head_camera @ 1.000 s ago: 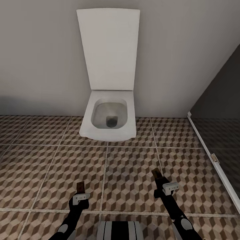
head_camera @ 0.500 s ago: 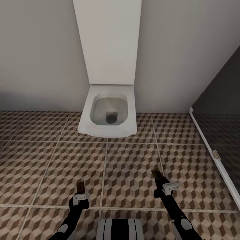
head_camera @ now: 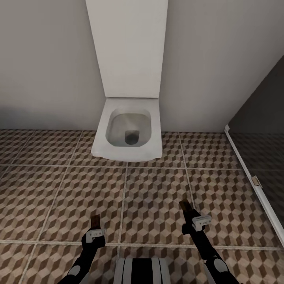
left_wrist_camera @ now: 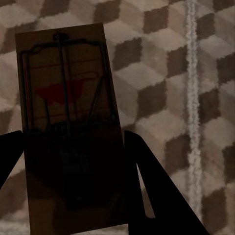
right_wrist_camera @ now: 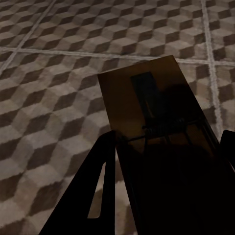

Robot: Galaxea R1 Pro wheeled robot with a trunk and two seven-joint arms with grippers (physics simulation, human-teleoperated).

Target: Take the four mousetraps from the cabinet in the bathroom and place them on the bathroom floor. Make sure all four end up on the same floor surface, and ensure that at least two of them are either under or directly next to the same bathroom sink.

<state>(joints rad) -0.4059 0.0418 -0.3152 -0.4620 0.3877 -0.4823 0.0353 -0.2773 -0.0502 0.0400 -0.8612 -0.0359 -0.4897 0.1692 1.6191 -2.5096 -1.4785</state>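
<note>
Each gripper holds a mousetrap over the bathroom floor (head_camera: 154, 197) of brown-and-beige cube tiles. My left gripper (head_camera: 95, 228) is shut on one mousetrap (head_camera: 94, 221); the left wrist view shows this tan board (left_wrist_camera: 63, 78) with its dark wire and red mark between the gripper (left_wrist_camera: 71, 144) fingers (left_wrist_camera: 149, 191). My right gripper (head_camera: 189, 216) is shut on another mousetrap (head_camera: 184, 206), seen in the right wrist view as a board (right_wrist_camera: 142, 98) sticking out past that gripper (right_wrist_camera: 169, 144). The cabinet and the sink are out of view.
A white wall-hung toilet (head_camera: 127, 132) with its lid (head_camera: 128, 47) raised against the grey wall stands straight ahead. A dark glass shower door (head_camera: 260, 130) with a white bottom rail (head_camera: 252, 185) runs along the right. Tiled floor lies between me and the toilet.
The whole head view has shifted: the toilet sits higher and slightly larger in the picture, so the camera moved toward it. Both arms keep the same pose with their mousetraps.
</note>
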